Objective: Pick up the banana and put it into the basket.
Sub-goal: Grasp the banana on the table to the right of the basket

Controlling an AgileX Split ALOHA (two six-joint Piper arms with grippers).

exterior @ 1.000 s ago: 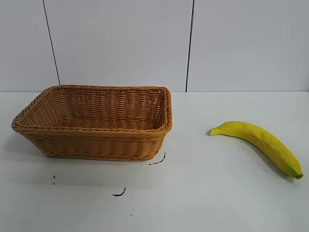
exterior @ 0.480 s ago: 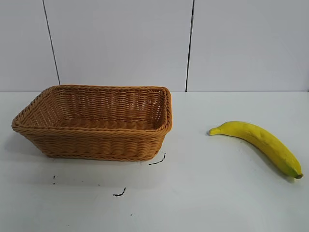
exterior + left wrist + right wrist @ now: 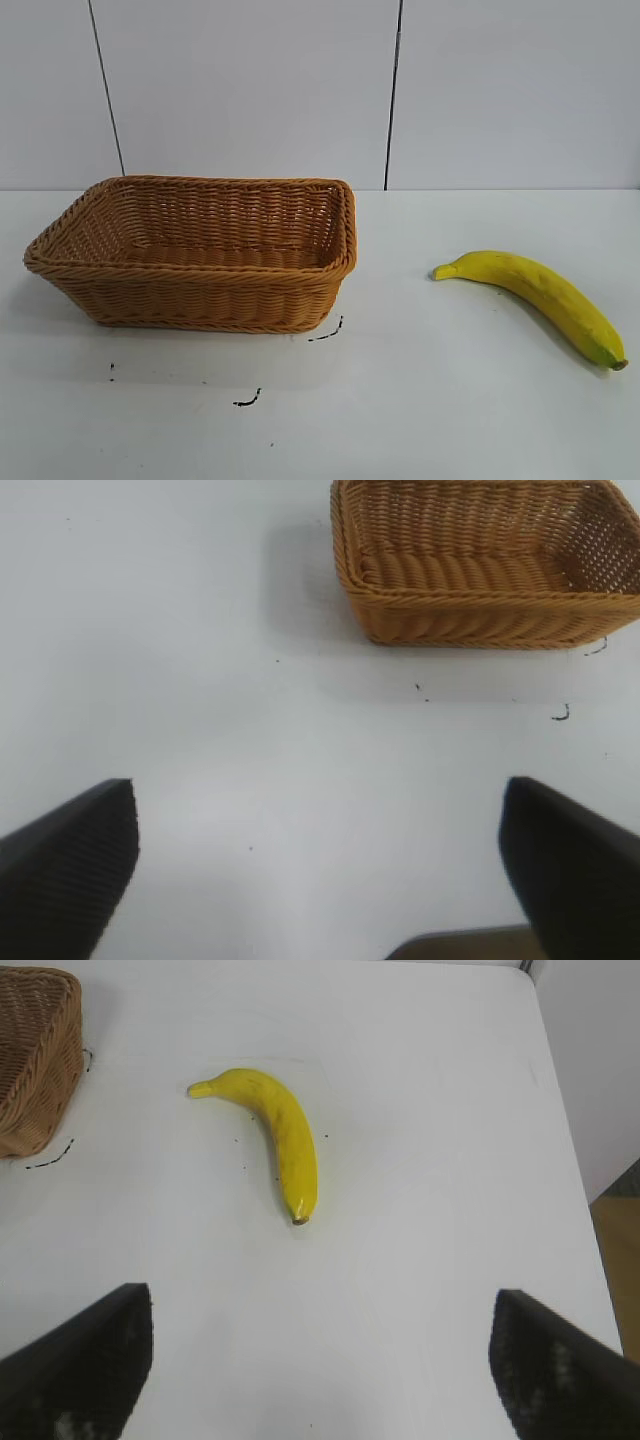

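Right gripper (image 3: 320, 1360), jaws spread wide and empty, sits above the table with the banana (image 3: 272, 1135) ahead of it, well apart. Banana's long axis runs roughly along the approach line, so little wrist roll is likely needed; the basket (image 3: 200, 250) lies farther off, toward the left arm's side.

- The rectangular tan-brown woven wicker basket (image 3: 195, 255) has rough, ribbed sides and a braided rim.
- The long curved yellow banana (image 3: 540, 295) has smooth, softly matt skin with faint brown specks.
- The white table top (image 3: 450, 410) looks smooth and matt, with small black marks.
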